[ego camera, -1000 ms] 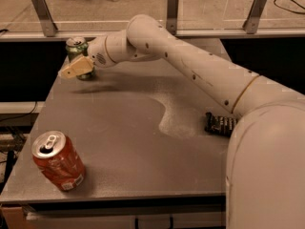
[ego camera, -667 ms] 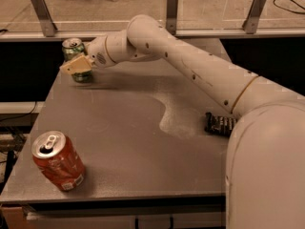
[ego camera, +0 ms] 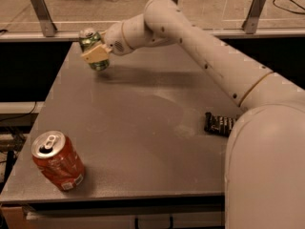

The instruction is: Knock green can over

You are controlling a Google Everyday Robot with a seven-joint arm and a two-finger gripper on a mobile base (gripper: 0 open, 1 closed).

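Note:
The green can (ego camera: 90, 41) is at the far left of the grey table (ego camera: 143, 128), near its back edge. It leans with its silver top to the left. My gripper (ego camera: 96, 55) is right against the can's front and covers its middle, with the arm reaching in from the right. The can's lower end shows just below the gripper.
An orange-red soda can (ego camera: 57, 161) stands upright at the table's front left corner. A small dark packet (ego camera: 220, 124) lies near the right edge, beside my arm's base. A railing with metal posts (ego camera: 42, 13) runs behind the table.
The gripper has moved right and a little up. The green can has shifted right with it and now leans.

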